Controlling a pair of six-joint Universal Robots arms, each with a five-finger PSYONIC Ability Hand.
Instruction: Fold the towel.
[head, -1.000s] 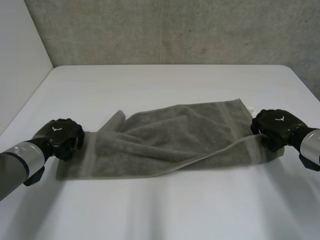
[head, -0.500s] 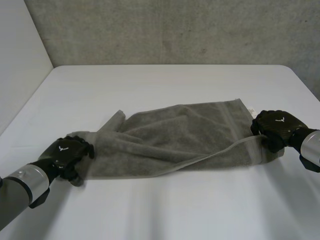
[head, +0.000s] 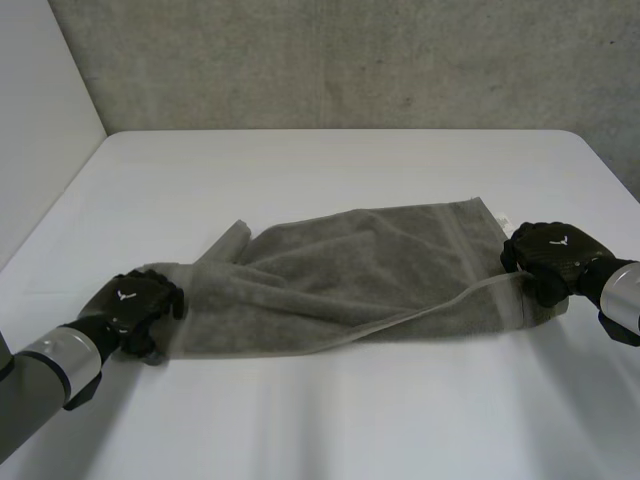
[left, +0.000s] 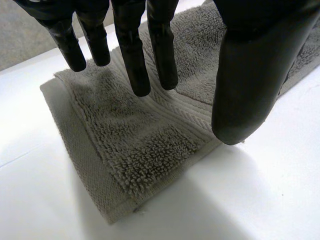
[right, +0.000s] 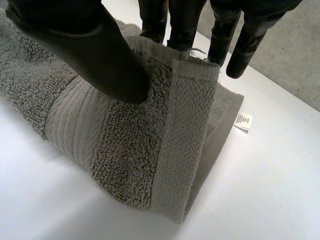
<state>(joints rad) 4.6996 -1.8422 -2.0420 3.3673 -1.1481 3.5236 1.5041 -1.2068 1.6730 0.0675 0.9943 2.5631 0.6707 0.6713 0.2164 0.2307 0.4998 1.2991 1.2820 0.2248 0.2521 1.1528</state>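
Grey towel (head: 340, 280) is pinched by the right hand (head: 553, 255); the left hand (head: 135, 303) hovers unclenched; a lift now would likely skew the fold.

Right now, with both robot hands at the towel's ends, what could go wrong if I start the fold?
The left robot hand hangs open over the towel's end, gripping nothing; lifting now would likely raise only the other end and skew the fold. The towel is bunched, with a loose flap near that end, so creases may get folded in. The right robot hand pinches a folded-over edge; a layer might slip.
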